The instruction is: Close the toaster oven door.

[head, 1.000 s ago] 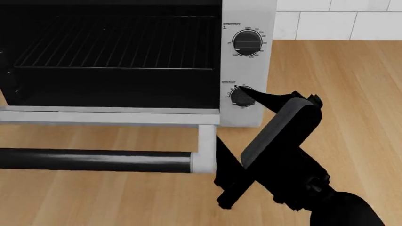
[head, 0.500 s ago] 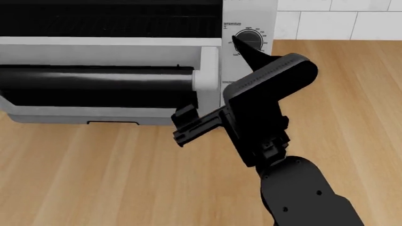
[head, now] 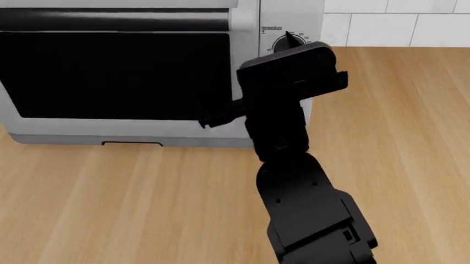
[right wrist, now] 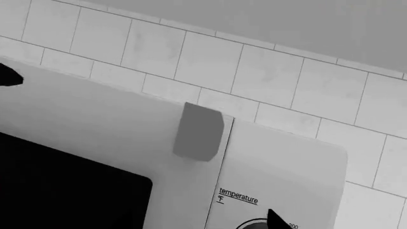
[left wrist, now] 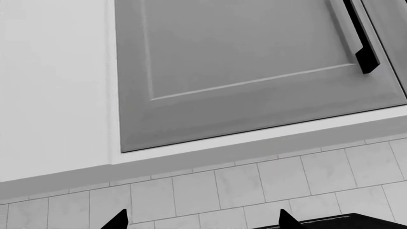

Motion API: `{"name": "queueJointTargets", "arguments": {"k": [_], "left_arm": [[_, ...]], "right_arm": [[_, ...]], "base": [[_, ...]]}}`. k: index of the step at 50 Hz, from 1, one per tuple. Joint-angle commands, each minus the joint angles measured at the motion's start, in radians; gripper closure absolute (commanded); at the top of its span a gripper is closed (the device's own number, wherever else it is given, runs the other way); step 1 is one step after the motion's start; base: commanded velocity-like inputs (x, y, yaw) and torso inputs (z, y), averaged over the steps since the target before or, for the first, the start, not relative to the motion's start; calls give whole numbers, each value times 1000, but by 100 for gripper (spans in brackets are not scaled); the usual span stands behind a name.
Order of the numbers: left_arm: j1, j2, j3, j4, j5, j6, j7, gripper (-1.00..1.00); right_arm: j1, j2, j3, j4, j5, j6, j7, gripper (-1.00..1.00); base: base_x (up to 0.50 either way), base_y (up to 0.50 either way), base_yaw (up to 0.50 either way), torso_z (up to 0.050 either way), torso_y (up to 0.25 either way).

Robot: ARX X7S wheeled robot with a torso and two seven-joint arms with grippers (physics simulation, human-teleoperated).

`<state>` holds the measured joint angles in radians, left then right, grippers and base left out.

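Note:
The toaster oven door (head: 118, 71) stands upright against the oven's front, its dark glass facing me and its black bar handle (head: 110, 21) along the top. My right gripper (head: 251, 79) is open in front of the toaster oven (head: 276, 16), at the door's right edge. One fingertip (head: 294, 37) covers the temperature dial and the other (head: 209, 120) points left over the door. The right wrist view shows the door frame (right wrist: 95, 119), the handle's bracket (right wrist: 198, 131) and the right gripper (right wrist: 141, 148) open. My left gripper (left wrist: 200, 222) is open and empty, away from the oven.
The oven stands on a wooden counter (head: 411, 137) with a white tile wall (head: 382, 22) behind. The left wrist view shows a grey cabinet door (left wrist: 241, 62) with a black handle (left wrist: 362, 38) above white tiles (left wrist: 241, 186).
The door has swung from lying flat open up to upright against the oven. My right gripper rose with it, from below the door's right corner to the control panel.

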<state>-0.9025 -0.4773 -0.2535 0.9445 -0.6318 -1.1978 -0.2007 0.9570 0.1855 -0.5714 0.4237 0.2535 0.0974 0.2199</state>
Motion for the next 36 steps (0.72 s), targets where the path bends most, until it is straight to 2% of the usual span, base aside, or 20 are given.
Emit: {"name": "queueJointTargets", "arguments": {"k": [1, 21, 25, 32, 36], "left_arm": [[20, -14, -10, -3, -8, 19, -8, -100], [75, -32, -20, -17, -5, 75, -13, -100], [74, -34, -28, -12, -17, 69, -18, -100], [64, -30, -10, -9, -27, 62, -34, -100], [65, -27, -4, -10, -31, 67, -40, -100]], "right_arm": [[77, -50, -9, 154, -34, 10, 31, -100], [254, -126, -25, 446, -47, -54, -1, -100], [223, -100, -28, 346, -39, -2, 12, -100], [75, 17, -13, -78, 17, 191, 64, -100], [27, 60, -10, -226, 39, 257, 80, -100]], "base": [[0, 0, 0, 0, 0], [22, 6, 11, 2, 0], [45, 12, 26, 5, 0], [25, 8, 20, 3, 0], [0, 0, 0, 0, 0]]}}
